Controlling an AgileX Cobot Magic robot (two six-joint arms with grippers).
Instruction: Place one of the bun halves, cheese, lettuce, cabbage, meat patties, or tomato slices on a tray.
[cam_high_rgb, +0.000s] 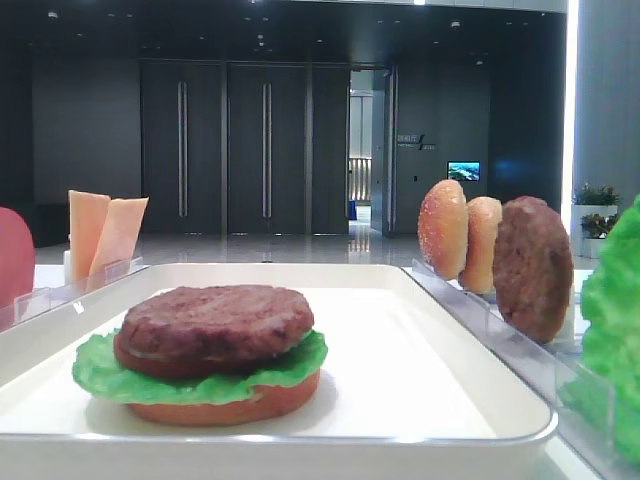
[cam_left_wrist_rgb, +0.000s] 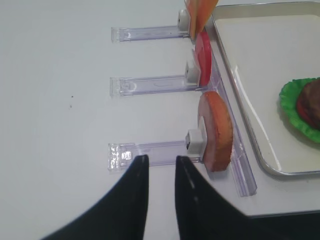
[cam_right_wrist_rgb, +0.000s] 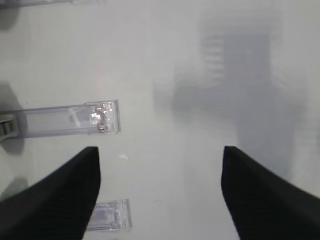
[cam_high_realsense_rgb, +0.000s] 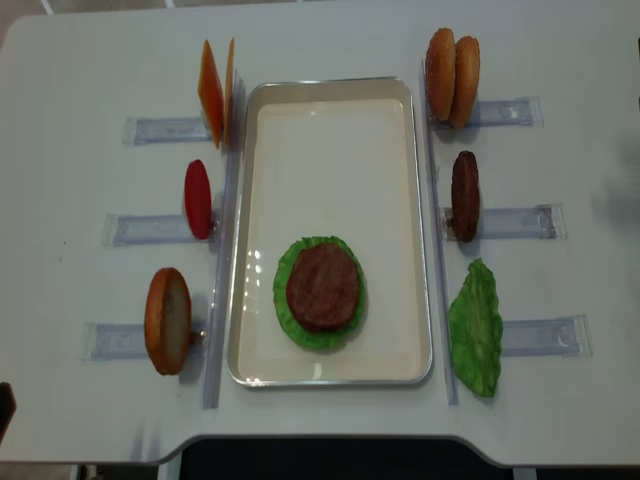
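On the white tray (cam_high_realsense_rgb: 330, 110) sits a stack: a meat patty (cam_high_realsense_rgb: 322, 287) on lettuce (cam_high_realsense_rgb: 283, 300) over a bun half (cam_high_rgb: 225, 408). A second patty (cam_high_realsense_rgb: 464, 195) stands upright in the right rack, with two bun halves (cam_high_realsense_rgb: 451, 68) behind it and a lettuce leaf (cam_high_realsense_rgb: 475, 328) in front. Left of the tray stand cheese (cam_high_realsense_rgb: 212, 92), a tomato slice (cam_high_realsense_rgb: 197, 198) and a flat bun half (cam_left_wrist_rgb: 217, 130). My left gripper (cam_left_wrist_rgb: 161, 157) is shut and empty, left of the rack end beside that bun half. My right gripper (cam_right_wrist_rgb: 160, 148) is open over bare table, holding nothing.
Clear plastic slotted racks (cam_left_wrist_rgb: 150, 152) stick out from both long sides of the tray. Two rack ends (cam_right_wrist_rgb: 75, 120) lie under and left of my right gripper. The table's front edge (cam_high_realsense_rgb: 320, 440) runs just below the tray.
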